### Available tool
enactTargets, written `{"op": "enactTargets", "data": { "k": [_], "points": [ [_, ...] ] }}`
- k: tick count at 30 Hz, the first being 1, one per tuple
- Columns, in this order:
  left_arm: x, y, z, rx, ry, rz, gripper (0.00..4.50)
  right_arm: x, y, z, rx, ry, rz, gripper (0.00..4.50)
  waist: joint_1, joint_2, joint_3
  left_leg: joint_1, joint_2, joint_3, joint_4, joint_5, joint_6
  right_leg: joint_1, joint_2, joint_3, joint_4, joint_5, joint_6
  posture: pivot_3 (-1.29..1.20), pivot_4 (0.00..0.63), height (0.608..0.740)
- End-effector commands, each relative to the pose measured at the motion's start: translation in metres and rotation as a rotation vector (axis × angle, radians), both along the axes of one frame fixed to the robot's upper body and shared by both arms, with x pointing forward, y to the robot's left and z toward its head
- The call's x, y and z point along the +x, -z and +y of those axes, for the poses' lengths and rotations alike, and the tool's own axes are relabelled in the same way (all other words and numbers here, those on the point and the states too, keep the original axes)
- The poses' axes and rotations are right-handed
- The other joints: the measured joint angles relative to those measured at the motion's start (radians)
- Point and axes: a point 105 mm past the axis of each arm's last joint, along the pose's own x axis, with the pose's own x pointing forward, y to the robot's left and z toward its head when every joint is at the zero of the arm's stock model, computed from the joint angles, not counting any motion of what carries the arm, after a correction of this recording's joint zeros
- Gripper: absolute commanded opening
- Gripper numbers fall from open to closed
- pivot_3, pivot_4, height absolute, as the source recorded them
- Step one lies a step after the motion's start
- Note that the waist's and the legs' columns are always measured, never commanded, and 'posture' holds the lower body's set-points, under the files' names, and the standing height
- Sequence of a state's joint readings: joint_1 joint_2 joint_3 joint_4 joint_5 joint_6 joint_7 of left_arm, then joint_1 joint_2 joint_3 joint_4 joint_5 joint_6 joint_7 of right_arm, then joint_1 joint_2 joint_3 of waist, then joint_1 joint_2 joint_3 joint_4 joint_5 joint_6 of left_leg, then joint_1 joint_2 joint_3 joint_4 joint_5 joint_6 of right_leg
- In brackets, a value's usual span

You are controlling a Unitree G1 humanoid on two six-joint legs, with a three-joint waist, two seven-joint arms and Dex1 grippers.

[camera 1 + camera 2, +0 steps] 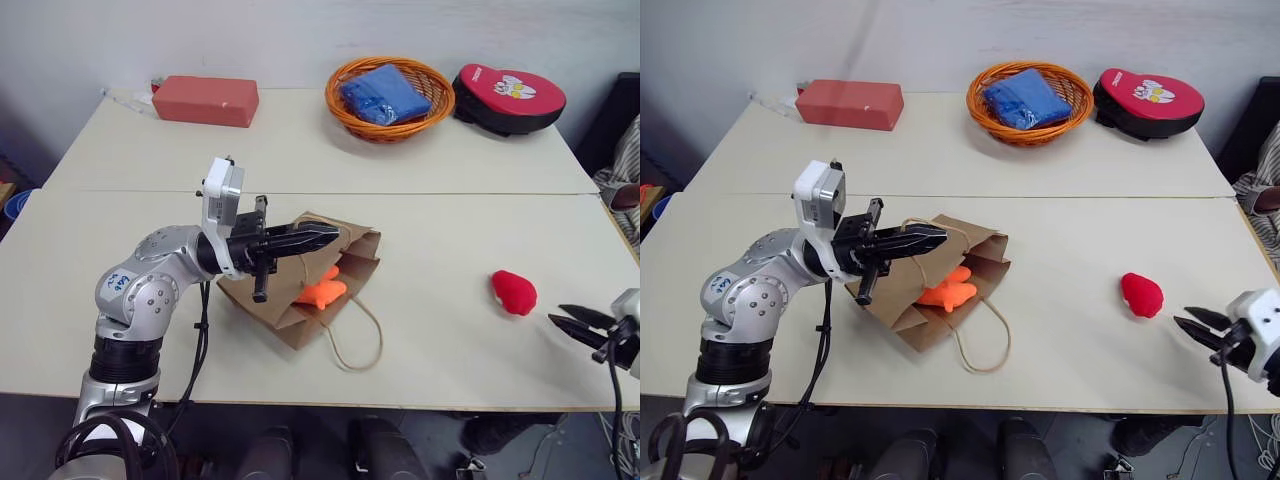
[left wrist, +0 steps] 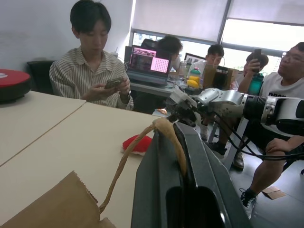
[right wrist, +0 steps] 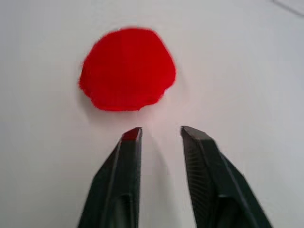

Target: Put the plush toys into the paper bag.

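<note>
The brown paper bag (image 1: 280, 315) lies on the table, its mouth facing right. My left gripper (image 1: 335, 232) is shut on one twine handle (image 2: 124, 159) and holds the mouth's upper edge up. The orange plush toy (image 1: 322, 290) sits inside the mouth. The bag's other handle (image 1: 365, 335) lies looped on the table. Off to the right, the red plush toy (image 1: 513, 292) rests on the tabletop. My right gripper (image 3: 161, 132) is a short way from it, pointing at it, open with nothing between its fingers.
At the back of the table stand a red brick-shaped box (image 1: 205, 100), an orange woven basket (image 1: 390, 130) holding a blue cloth, and a red-and-black pad (image 1: 510, 98). A person (image 1: 625, 180) sits at the table's right edge. More people sit beyond it.
</note>
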State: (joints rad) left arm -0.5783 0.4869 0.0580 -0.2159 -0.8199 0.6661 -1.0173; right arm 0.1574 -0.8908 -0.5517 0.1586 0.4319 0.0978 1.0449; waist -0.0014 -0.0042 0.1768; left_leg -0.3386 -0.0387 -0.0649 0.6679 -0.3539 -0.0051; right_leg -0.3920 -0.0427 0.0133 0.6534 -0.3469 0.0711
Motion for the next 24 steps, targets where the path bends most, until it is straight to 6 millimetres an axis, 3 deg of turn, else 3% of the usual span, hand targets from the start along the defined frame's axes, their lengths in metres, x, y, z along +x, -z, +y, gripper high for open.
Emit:
{"op": "enactTargets", "data": {
  "k": [1, 5, 9, 13, 16, 21, 24],
  "points": [
    [0.0, -0.008, 0.002, -0.001, -0.004, -0.043, 0.0, 0.006, -0.029, 0.023, 0.084, -0.034, -0.059, 2.66, 0.0, 0.0, 0.0, 0.0, 0.0, 0.0, 0.0, 0.0, 0.0, 0.0, 0.0, 0.0, 0.0, 0.0, 0.0, 0.0, 0.15, 0.74],
    [0.001, -0.008, 0.0, -0.003, 0.003, -0.043, 0.0, 0.013, -0.016, 0.04, 0.056, -0.044, 0.026, 4.02, 0.004, 0.0, 0.0, 0.0, 0.0, 0.0, 0.0, 0.0, 0.0, 0.0, 0.0, 0.0, 0.0, 0.0, 0.0, 0.0, 0.15, 0.74],
    [0.002, -0.009, -0.002, -0.004, 0.008, -0.047, 0.0, 0.033, -0.008, 0.039, -0.005, 0.027, 0.031, 4.02, 0.009, 0.0, 0.0, -0.001, -0.001, -0.001, 0.001, 0.0, 0.0, -0.001, -0.001, 0.0, -0.001, 0.0, 0.0, 0.0, 0.15, 0.74],
    [0.002, -0.011, -0.001, -0.005, 0.006, -0.052, 0.0, 0.034, 0.012, 0.046, -0.028, -0.009, 0.126, 4.02, 0.019, 0.0, 0.0, -0.002, 0.0, -0.001, 0.0, 0.0, 0.0, -0.002, -0.001, -0.002, -0.001, 0.0, 0.0, 0.0, 0.15, 0.74],
    [0.002, -0.011, 0.0, -0.003, 0.001, -0.053, 0.0, 0.034, 0.018, 0.051, -0.005, -0.023, 0.155, 3.46, 0.023, 0.0, 0.0, -0.005, 0.0, -0.002, 0.001, 0.0, 0.0, -0.003, -0.001, -0.002, -0.001, 0.0, 0.0, 0.0, 0.15, 0.74],
    [0.002, -0.012, 0.001, -0.003, -0.005, -0.057, 0.0, 0.036, 0.01, 0.055, 0.013, -0.057, 0.118, 1.75, 0.024, 0.0, 0.0, -0.005, 0.0, -0.003, 0.002, 0.0, 0.0, -0.003, -0.001, -0.003, -0.001, 0.0, 0.0, 0.0, 0.15, 0.74],
    [0.002, -0.015, 0.002, -0.006, 0.0, -0.056, 0.0, 0.031, -0.011, 0.093, 0.047, -0.277, 0.091, 0.83, 0.021, 0.0, 0.0, -0.005, 0.0, -0.003, 0.002, 0.0, 0.0, -0.003, -0.001, -0.003, -0.001, 0.0, 0.0, 0.0, 0.15, 0.74]
  ]
}}
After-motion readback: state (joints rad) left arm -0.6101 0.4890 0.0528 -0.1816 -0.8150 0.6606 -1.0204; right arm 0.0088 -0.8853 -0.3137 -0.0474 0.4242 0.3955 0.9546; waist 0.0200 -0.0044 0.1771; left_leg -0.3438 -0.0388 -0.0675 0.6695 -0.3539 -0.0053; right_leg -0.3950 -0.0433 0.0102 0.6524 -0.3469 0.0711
